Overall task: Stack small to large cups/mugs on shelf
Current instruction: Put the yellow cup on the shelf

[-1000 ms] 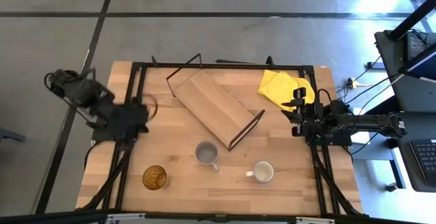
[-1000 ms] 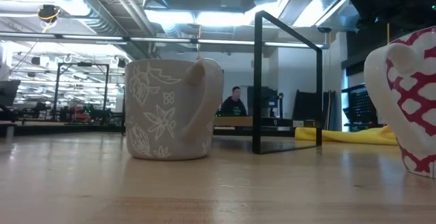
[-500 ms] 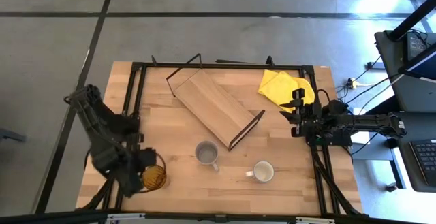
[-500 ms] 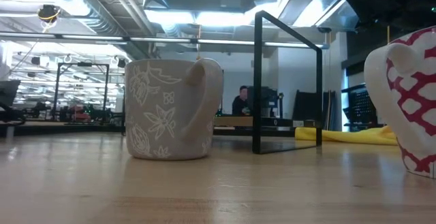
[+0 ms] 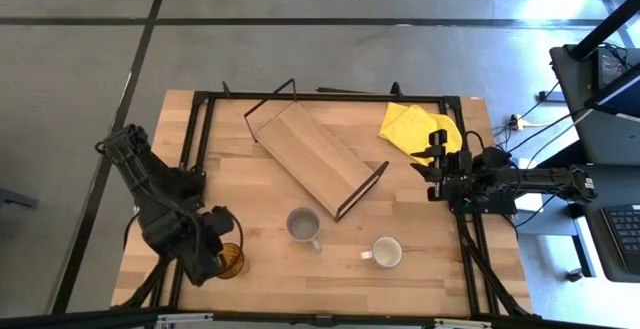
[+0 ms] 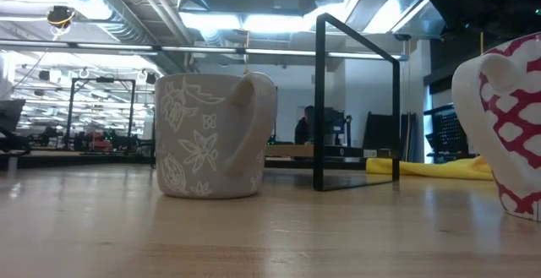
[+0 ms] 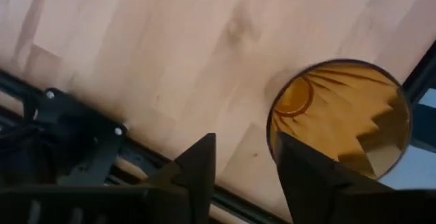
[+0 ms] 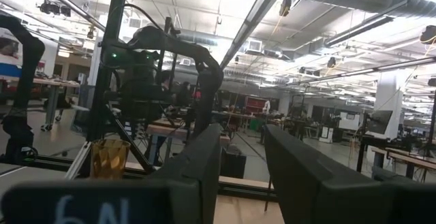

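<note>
Amber tumbler (image 5: pixel 229 260) sits just beside the left gripper (image 5: pixel 214 256)

The left arm is bent over the table's front left corner, its wrist angled down and inward. The left gripper (image 5: pixel 218 254) is being lowered with its fingers (image 7: pixel 197 169) parted. The right arm is being held folded at the table's right edge, its right gripper (image 5: pixel 437 159) pointing inward, fingers (image 8: pixel 204 163) apart.

Wooden table (image 5: pixel 260 184) carries shelf (image 5: pixel 315 157), tumbler (image 5: pixel 231 261), two mugs (image 5: pixel 303 226), yellow cloth (image 5: pixel 412 126).
</note>
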